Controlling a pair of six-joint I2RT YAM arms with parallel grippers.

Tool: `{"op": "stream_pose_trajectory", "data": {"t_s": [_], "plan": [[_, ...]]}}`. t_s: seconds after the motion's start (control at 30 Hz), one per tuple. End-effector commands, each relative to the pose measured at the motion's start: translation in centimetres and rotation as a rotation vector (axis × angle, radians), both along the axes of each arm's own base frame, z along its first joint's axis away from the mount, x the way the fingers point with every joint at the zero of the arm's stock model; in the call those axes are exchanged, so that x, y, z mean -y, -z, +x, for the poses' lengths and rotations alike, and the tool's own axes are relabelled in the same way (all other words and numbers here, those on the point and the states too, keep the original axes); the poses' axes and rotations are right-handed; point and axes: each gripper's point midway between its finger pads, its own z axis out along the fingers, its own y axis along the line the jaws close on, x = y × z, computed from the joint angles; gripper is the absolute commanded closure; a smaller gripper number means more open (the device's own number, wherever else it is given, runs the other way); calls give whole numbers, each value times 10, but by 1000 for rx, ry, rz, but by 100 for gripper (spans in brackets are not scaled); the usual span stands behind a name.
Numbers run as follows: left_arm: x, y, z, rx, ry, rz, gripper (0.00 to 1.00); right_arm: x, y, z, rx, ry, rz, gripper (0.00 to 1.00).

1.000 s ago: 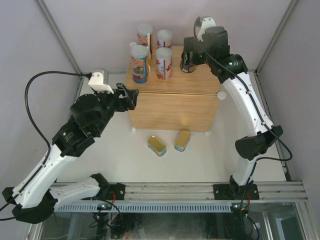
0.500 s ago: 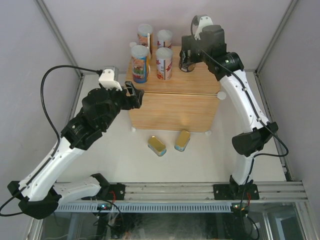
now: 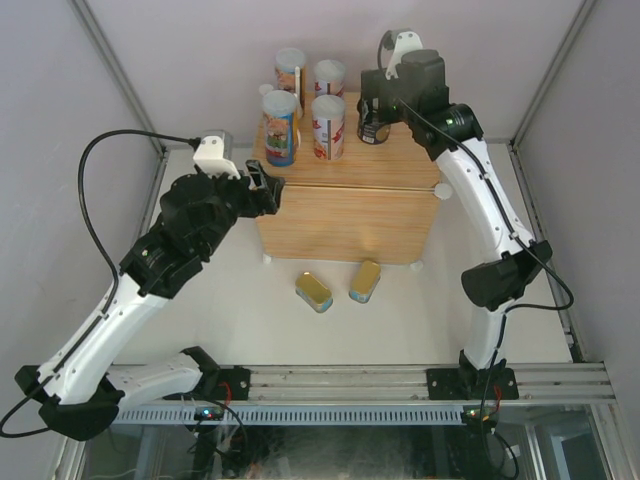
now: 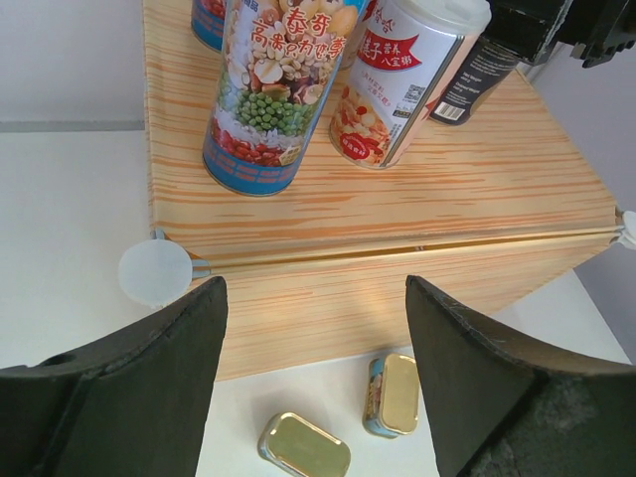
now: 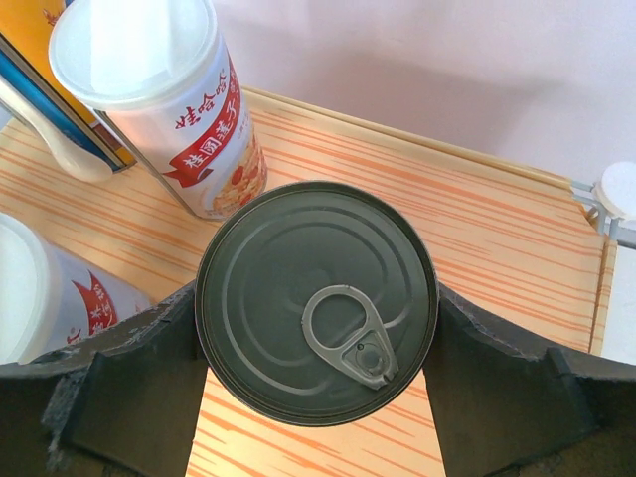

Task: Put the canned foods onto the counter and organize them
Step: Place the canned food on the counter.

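We see matt, streaked wood grain on the light box-shaped counter [image 4: 447,189]. The dark cylindrical can [image 5: 316,298] has a dull grey metal top; the tall cans [image 4: 283,89] wear glossy printed labels; the flat gold tins [image 4: 303,447] gleam smooth.

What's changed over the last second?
The left claw, open and empty, moved only slightly, by the counter's left corner. The right claw, shut on the dark can, shifted slightly left and farther back. The tall cans and both tins stayed put.
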Motion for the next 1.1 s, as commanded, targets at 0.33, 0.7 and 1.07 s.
{"op": "stream_pose_trajectory", "data": {"t_s": [0.33,0.7,1.07], "plan": [[-4,-20,5,51,7,-46,23,2,-35,20,138,33,39,89],[-3,-21,6,51,16,-58,23,1,-40,15,147,27,58,50],[-5,-17,1,51,19,-68,23,-1,-45,7,148,28,66,29]]}}
